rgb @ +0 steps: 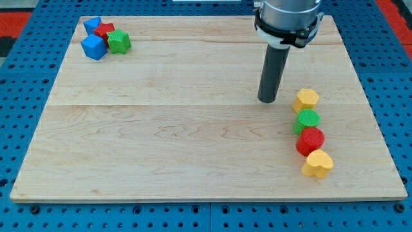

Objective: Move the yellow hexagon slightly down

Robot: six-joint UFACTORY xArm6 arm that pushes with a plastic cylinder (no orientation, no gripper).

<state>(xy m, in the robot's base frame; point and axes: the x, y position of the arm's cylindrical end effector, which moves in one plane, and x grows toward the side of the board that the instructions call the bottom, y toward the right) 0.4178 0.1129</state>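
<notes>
Nearest the view's bottom lies a yellow heart (317,164), last in a column with a red cylinder (310,140), green block (308,120) and the yellow hexagon (306,99) on top. No jaws exist; my tip (268,100) stands just left of the hexagon. For a downward push it probably needs to go above it. Far blocks (103,37) sit on the counter (193,129).

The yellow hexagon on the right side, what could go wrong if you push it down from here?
1. The yellow hexagon sits right above the green block, with the red block and yellow heart below; pushing down would likely shove the whole column.
2. My tip is to the hexagon's left, not above it, so a direct move might knock it toward the view's right.
</notes>
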